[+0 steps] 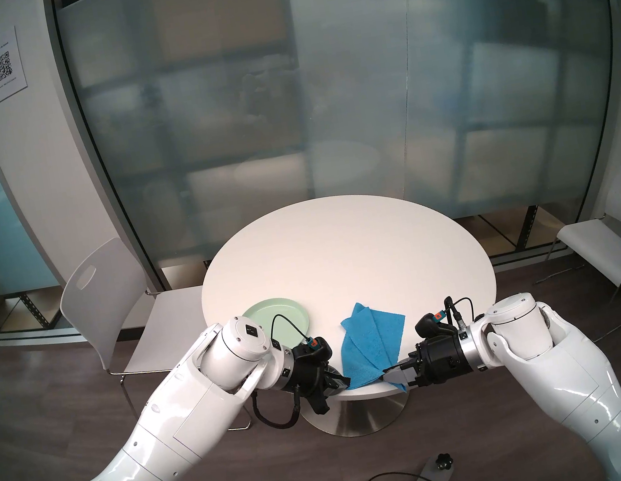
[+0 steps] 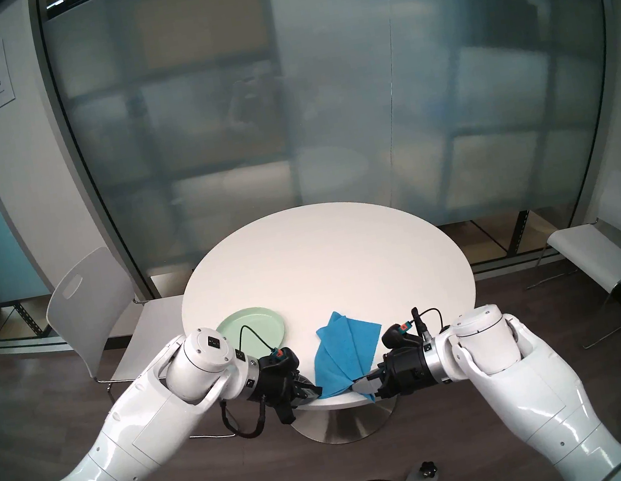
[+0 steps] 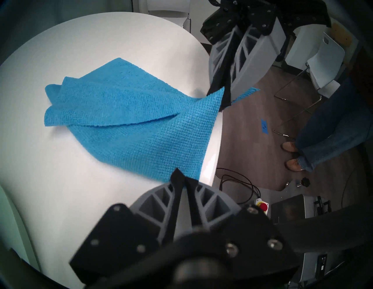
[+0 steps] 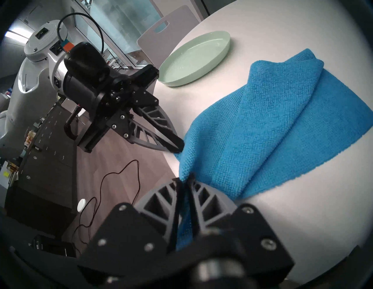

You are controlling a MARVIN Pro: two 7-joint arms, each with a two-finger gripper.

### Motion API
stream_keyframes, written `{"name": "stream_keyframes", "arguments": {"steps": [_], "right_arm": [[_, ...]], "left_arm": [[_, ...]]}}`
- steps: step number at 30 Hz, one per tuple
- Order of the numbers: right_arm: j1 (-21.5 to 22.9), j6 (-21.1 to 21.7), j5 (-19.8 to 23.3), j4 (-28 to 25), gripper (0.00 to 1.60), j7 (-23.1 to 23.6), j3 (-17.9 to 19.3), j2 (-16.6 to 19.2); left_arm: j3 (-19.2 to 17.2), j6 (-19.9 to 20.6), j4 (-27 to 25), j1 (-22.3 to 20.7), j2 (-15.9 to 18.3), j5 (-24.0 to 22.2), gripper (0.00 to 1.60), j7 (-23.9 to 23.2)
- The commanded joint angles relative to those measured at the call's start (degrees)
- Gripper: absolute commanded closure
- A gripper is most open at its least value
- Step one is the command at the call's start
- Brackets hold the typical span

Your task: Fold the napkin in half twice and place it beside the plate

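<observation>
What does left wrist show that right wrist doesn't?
Left wrist only: a person's jeans and brown shoes, a red stop button.
Right wrist only: the left arm's white body.
Both: the plate (just its edge in left wrist), the napkin rumpled on the table, the left gripper and right gripper each shut on a near corner.

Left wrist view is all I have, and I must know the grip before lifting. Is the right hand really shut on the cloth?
Observer: Yes. In the right wrist view the right hand is shut, with blue cloth pinched between its fingers and running back between them.
Operator: Where is the plate? I can only see its edge.
Observer: The plate sits on the table to the left of the cloth, clear of it, partly behind the left arm.
Operator: And my own left hand?
Observer: The left hand is shut on the cloth's near left corner, at the table's near edge.
</observation>
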Motion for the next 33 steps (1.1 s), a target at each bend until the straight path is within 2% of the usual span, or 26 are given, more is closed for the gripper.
{"name": "stream_keyframes", "arguments": {"steps": [1, 11, 16, 25, 33], "right_arm": [[-0.52, -0.38, 0.98, -1.79, 0.85, 1.59, 0.94, 1.17], [-3.86, -0.53, 1.84, -4.59, 0.83, 2.68, 3.95, 4.7], [-5.1, -0.43, 2.15, -5.63, 0.82, 2.45, 5.04, 5.37], [-4.98, -0.96, 2.38, -5.15, 0.83, 1.13, 4.93, 3.95], [-4.15, -1.54, 2.17, -4.06, 0.83, 0.99, 4.24, 2.94]], "left_arm": [[-0.88, -0.6, -0.62, -1.7, 1.65, 0.29, 0.99, -0.97], [-1.38, -0.97, 0.22, -2.89, 1.17, 0.91, 1.0, -0.79], [-1.58, -1.09, 0.23, -2.73, 0.9, 1.01, 1.0, -0.76], [-3.36, 0.41, -2.76, -2.1, -0.96, -1.32, 1.02, -0.44], [-2.56, 2.26, -5.49, -2.08, -1.13, -1.79, 1.02, -1.07]]}}
